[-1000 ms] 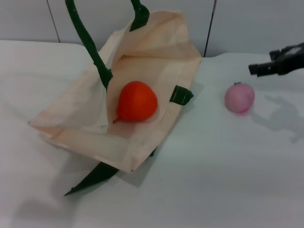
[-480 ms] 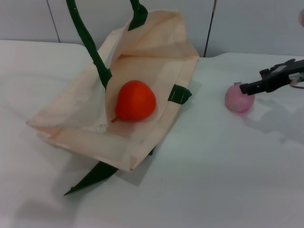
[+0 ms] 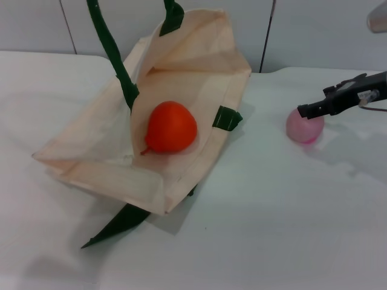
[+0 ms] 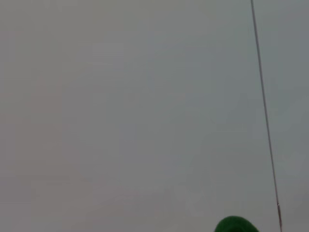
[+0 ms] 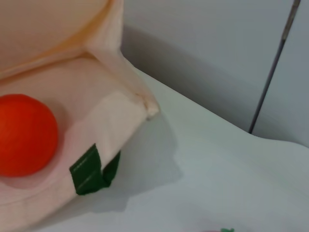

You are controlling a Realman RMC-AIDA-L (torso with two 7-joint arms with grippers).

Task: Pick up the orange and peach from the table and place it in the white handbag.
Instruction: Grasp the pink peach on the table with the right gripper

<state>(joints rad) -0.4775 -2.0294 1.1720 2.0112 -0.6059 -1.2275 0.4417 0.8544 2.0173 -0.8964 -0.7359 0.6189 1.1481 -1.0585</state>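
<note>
**Fruit and tote on white table: orange bagged, peach beside right gripper**

The glossy orange-red, pear-shaped orange (image 3: pixel 172 127) is seen lying inside the open mouth of the large cream fabric white handbag (image 3: pixel 97 142), its pointed stem end turned toward the camera. The bag is laid on its side on the white table (image 3: pixel 272 217), with one dark green rope-like handle (image 3: pixel 112 51) drawn upward out of view and a green strap tab (image 3: pixel 227 118) showing at its right edge. The small round pale pink peach (image 3: pixel 304 127) is placed on the table, well apart from the bag on its right. No writing or label is found on any item. A grey panelled wall (image 3: pixel 314 30) is seen behind.

The right gripper (image 3: pixel 311 110) is extended from the right, its dark tip just above the peach's top; whether its fingers are apart or together cannot be told. The left gripper is not seen.
</note>
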